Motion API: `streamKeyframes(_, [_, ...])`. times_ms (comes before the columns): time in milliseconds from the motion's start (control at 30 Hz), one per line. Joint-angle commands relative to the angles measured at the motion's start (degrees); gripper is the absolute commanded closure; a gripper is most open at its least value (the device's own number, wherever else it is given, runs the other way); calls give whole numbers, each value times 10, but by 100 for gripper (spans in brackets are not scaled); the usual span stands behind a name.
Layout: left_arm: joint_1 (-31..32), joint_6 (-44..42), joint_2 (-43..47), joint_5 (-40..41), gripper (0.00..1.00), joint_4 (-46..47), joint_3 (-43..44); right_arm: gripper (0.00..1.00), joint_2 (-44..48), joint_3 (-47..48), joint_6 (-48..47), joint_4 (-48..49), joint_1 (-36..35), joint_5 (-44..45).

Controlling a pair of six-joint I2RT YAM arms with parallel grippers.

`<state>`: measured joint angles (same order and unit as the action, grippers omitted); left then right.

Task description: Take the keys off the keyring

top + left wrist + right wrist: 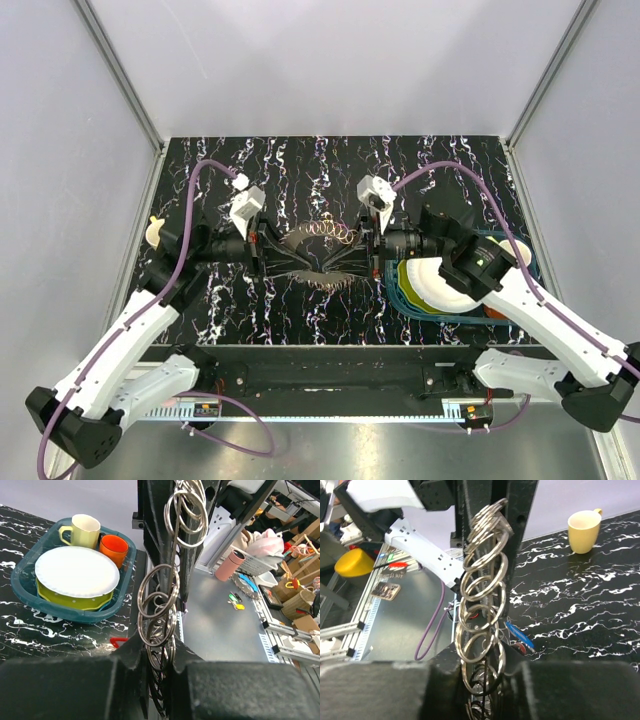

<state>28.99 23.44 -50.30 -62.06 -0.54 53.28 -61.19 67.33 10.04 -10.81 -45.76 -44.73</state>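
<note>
Cluster of split rings, the keyring, held between 2 grippers above the black marbled table.
At the near side of the ring chain, left gripper; at the same spot, right gripper, fingertips nearly meeting at table centre. Just beside the lowest rings in the right wrist view, blue key and red key; attached or lying loose, impossible to tell. Off to the right, teal tray of dishes.

Bright, even light from above; shadows soft. Glare glints off the keyring in the 2 wrist views, whose near fingers sit dark and blurred. Overhead view sharp, walls pale.
</note>
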Motion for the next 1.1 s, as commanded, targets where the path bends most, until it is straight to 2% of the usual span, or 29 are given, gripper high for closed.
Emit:
streamKeyframes(0, [4,33,28,40,100,82,-21,74,50,-8,25,63,4,81])
streamKeyframes(33, [4,38,27,41,100,86,-26,63,62,-17,26,68,4,109])
streamKeyframes(133, [4,51,20,46,100,99,-27,44,85,-33,27,72,4,179])
streamKeyframes(167, [4,55,19,50,100,102,-26,31,91,-37,28,73,5,193])
streamKeyframes(300, [4,64,14,107,100,108,-31,18,133,-61,45,83,4,223])
streamKeyframes(467, [4,78,2,171,100,71,-10,15,233,-198,94,226,4,264])
streamKeyframes(500, [4,79,3,204,100,70,-9,16,247,-243,94,248,4,277])
streamKeyframes(567, [4,88,6,235,100,73,-7,15,287,-285,84,307,4,323])
streamKeyframes(633, [4,94,7,261,100,79,-4,15,303,-313,62,325,5,345])
streamKeyframes(667, [4,96,6,267,100,81,0,15,301,-312,37,316,4,347])
streamKeyframes(700, [4,112,8,293,100,97,9,17,248,-300,22,314,4,335])
streamKeyframes(733, [4,121,14,299,100,104,7,17,236,-302,30,323,4,323])
streamKeyframes(967, [4,177,49,349,100,198,-37,22,135,-309,51,455,2,312])
streamKeyframes(1067, [4,189,55,357,100,207,-44,26,103,-312,57,496,2,309])
